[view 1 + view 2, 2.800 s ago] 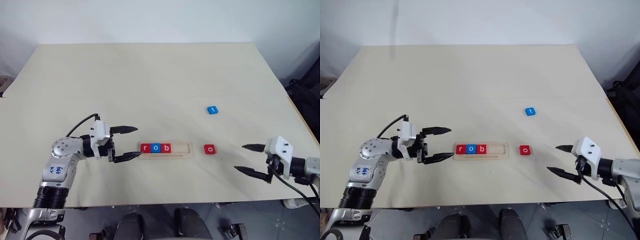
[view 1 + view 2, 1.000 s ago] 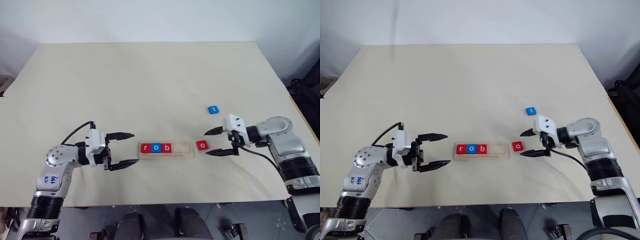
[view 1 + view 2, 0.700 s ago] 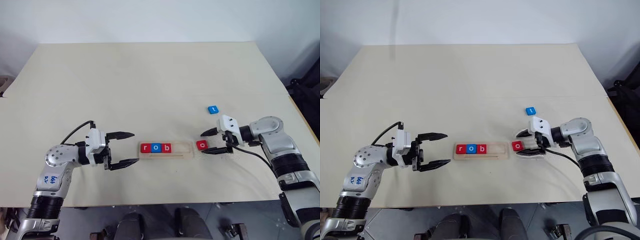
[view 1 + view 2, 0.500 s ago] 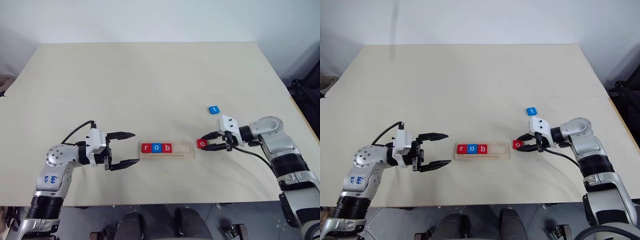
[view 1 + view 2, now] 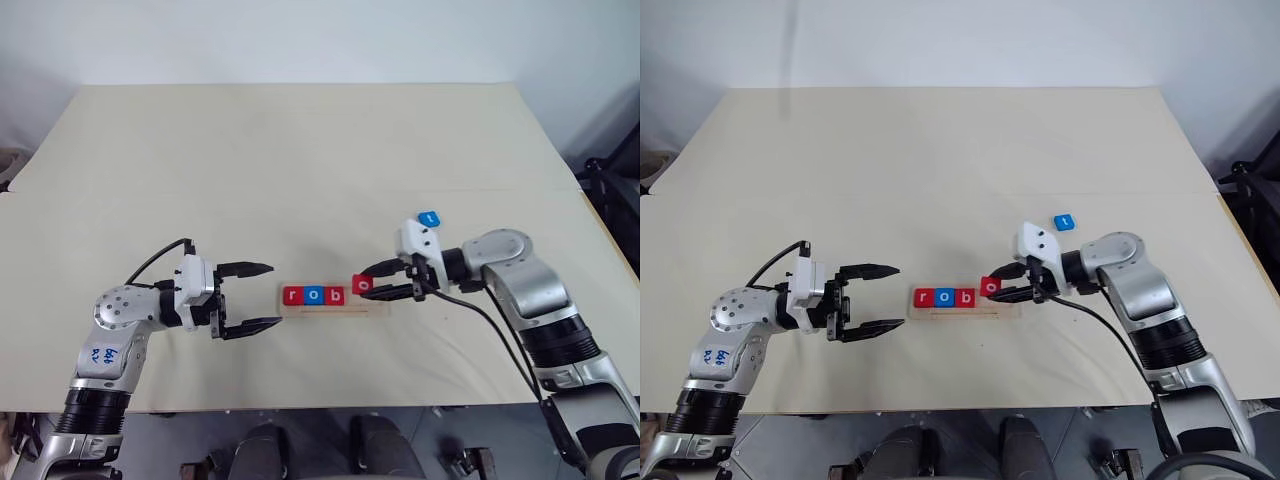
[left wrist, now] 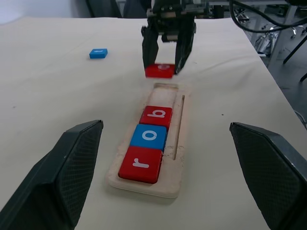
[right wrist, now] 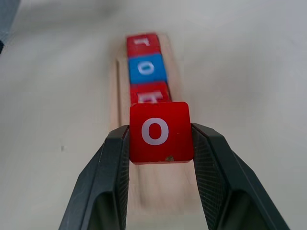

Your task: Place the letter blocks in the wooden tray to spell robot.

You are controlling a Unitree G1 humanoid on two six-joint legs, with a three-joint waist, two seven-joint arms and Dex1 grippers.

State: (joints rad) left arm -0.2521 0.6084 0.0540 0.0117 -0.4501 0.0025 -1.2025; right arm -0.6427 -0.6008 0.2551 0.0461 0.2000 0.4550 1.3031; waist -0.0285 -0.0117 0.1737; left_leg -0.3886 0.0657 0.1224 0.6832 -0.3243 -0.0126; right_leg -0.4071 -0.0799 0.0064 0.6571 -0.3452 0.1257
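The wooden tray (image 5: 330,311) lies near the table's front middle, holding the red r (image 5: 292,295), blue o (image 5: 313,295) and red b (image 5: 334,295) letter blocks at its left end. My right gripper (image 5: 366,284) is shut on the red o block (image 7: 159,132), which hangs slightly above the tray's empty right part, just right of the b. The blue t block (image 5: 428,218) lies on the table behind my right wrist. My left gripper (image 5: 273,294) stands open just left of the tray, its fingers level and apart, with nothing between them.
A cable loops from each wrist. The beige table (image 5: 300,170) stretches wide behind the tray. Dark equipment (image 5: 610,190) stands beyond the table's right edge.
My right gripper has shut on the red o block, lifted it off the table and carried it left over the tray's right part. The left arm has stayed still.
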